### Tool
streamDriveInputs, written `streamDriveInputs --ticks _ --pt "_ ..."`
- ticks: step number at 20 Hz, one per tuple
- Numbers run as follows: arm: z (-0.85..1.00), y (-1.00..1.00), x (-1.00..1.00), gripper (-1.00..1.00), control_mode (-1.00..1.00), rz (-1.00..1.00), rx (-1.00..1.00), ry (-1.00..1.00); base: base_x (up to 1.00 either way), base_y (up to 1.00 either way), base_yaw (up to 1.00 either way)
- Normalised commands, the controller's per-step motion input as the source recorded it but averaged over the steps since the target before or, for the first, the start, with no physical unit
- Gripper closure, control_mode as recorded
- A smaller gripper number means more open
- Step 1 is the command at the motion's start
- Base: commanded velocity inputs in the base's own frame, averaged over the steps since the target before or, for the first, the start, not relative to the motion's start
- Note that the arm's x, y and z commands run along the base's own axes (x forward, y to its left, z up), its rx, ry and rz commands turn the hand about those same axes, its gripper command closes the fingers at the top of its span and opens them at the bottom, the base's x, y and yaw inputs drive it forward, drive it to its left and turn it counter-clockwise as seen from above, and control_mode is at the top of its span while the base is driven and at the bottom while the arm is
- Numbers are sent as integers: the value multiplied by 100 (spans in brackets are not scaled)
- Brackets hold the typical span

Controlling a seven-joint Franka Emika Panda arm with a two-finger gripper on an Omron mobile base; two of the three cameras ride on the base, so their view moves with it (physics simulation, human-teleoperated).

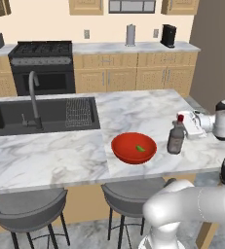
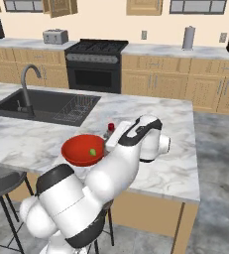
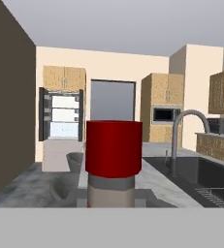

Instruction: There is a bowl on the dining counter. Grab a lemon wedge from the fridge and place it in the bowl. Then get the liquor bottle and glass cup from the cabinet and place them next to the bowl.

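Observation:
The red bowl (image 1: 120, 144) (image 2: 72, 147) sits on the marbled dining counter (image 1: 50, 155) with the small yellow-green lemon wedge (image 1: 140, 148) (image 2: 92, 152) inside it. Just to the bowl's right, the dark liquor bottle (image 1: 175, 140) is upright with its base at the counter surface. My gripper (image 1: 188, 124) reaches in from the right and is shut on the bottle's neck, just under the red cap (image 1: 180, 118) (image 2: 111, 127). The hand view puts that red cap (image 3: 113, 147) very close, between my fingers. The glass cup is out of view.
A black sink (image 1: 16, 116) with a grey tap (image 1: 33, 95) and a drying rack (image 1: 79, 112) lies left of the bowl. Two grey stools (image 1: 28, 209) stand under the counter's front edge. The fridge (image 3: 62, 121) stands open far off. A tan wall cabinet (image 2: 60, 6) hangs with its door ajar.

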Motion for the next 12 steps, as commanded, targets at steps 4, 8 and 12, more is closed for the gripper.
streamDriveInputs --ticks 4,8,12 --pt "-45 0 44 100 -100 0 0 4 0 0 0" --pt "-41 0 37 100 -100 0 0 2 0 0 0" --pt "-39 0 33 100 -100 0 -1 0 0 0 0"
